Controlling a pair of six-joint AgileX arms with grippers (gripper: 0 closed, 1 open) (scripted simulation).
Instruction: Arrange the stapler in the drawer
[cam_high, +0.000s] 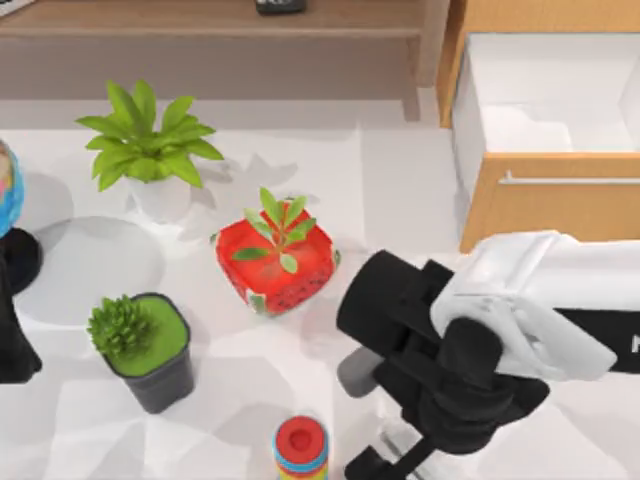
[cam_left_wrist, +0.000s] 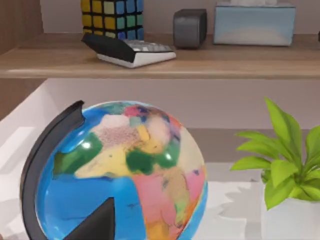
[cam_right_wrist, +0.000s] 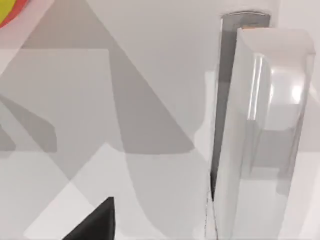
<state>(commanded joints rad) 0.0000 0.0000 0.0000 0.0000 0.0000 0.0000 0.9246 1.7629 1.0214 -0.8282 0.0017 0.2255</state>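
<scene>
1. Left arm parked beside the globe (cam_high: 8, 190).
2. Right pincer (cam_high: 372, 462) hangs low over the surface, past the red pot (cam_high: 275, 262); finger state can't be told. The stapler (cam_right_wrist: 260, 130) lies under it.
3. Grasp pending; next, carry to the open drawer (cam_high: 545, 110).

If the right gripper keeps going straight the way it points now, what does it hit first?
Likely the stapler: the right wrist view shows it close ahead, lying on the white table. Depth is unclear, so contact distance is uncertain.
</scene>
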